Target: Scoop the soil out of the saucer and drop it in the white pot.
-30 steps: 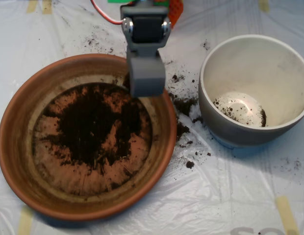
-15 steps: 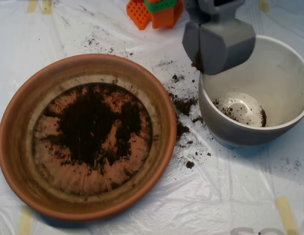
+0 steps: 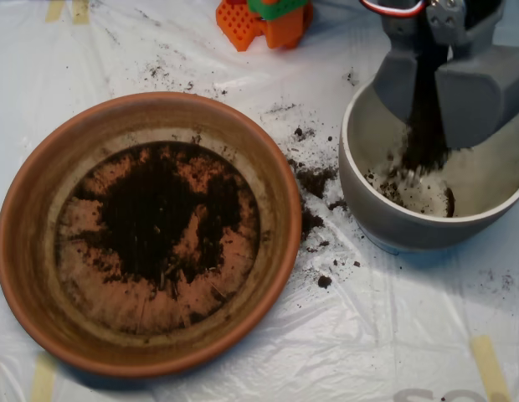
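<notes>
MOVED: scoop (image 3: 429, 84) is now hanging over the white pot (image 3: 385, 213), off the saucer (image 3: 25, 243) | TOOL: halves parting, releasing | SOIL: load is falling into pot; most soil (image 3: 159, 213) is sitting in saucer | NEXT: likely returning for more

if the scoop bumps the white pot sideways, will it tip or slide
Probably slide rather than tip: the white pot looks squat and thick-walled, sitting on smooth plastic sheeting. It holds only a little soil, so it may be light enough to shift. The open end effector hangs above its rim.
</notes>
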Tool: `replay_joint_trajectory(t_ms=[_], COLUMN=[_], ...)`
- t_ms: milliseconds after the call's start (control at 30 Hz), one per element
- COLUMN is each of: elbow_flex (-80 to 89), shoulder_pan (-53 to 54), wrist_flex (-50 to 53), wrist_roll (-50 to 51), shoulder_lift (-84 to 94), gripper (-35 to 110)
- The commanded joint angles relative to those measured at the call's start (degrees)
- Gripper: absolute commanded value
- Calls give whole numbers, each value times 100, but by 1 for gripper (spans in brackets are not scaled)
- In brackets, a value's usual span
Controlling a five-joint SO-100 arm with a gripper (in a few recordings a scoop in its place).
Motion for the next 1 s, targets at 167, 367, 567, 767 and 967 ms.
replay_joint_trajectory(t_ms=[167, 367, 567, 767, 967], elbow_flex=[158, 721, 844, 281, -35], shoulder_pan=[0, 53, 62, 176, 237], wrist_flex=[-79, -272, -272, 220, 378], wrist_roll=[-114, -97, -70, 53, 114], shoulder_lift=[519, 905, 958, 343, 290], gripper=[26, 29, 35, 38, 39])
